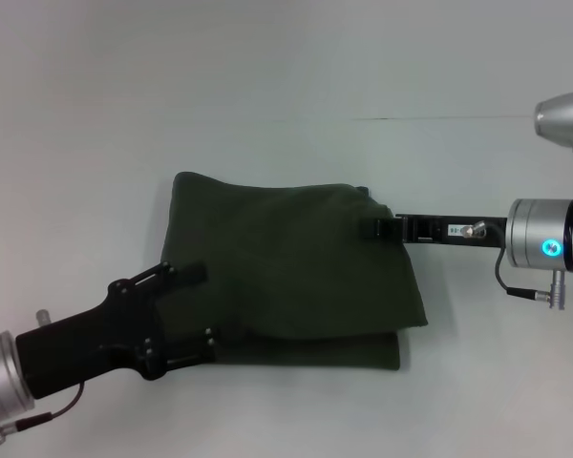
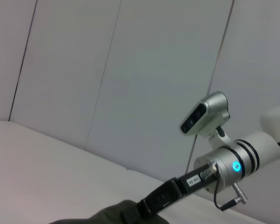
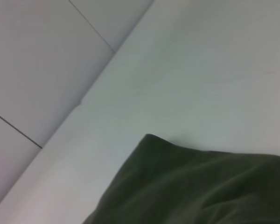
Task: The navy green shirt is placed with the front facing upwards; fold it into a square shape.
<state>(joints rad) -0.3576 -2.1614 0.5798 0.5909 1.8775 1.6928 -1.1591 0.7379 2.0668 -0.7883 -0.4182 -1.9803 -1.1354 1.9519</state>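
The navy green shirt (image 1: 296,277) lies folded into a rough rectangle mid-table, plain dark side up, with a lower layer showing along its near edge. My left gripper (image 1: 199,311) is open at the shirt's left edge, its fingers spread wide over the fabric. Coming in from the right, my right gripper (image 1: 374,227) has its tip on the shirt's right edge near the far corner. The left wrist view shows that right gripper (image 2: 142,207) meeting a hump of the shirt (image 2: 112,214). A corner of the shirt (image 3: 200,186) shows in the right wrist view.
The shirt rests on a white table (image 1: 267,95) with bare surface on every side. Pale wall panels (image 2: 107,70) stand behind the table. The right arm's silver wrist (image 1: 544,243) hangs over the table's right side.
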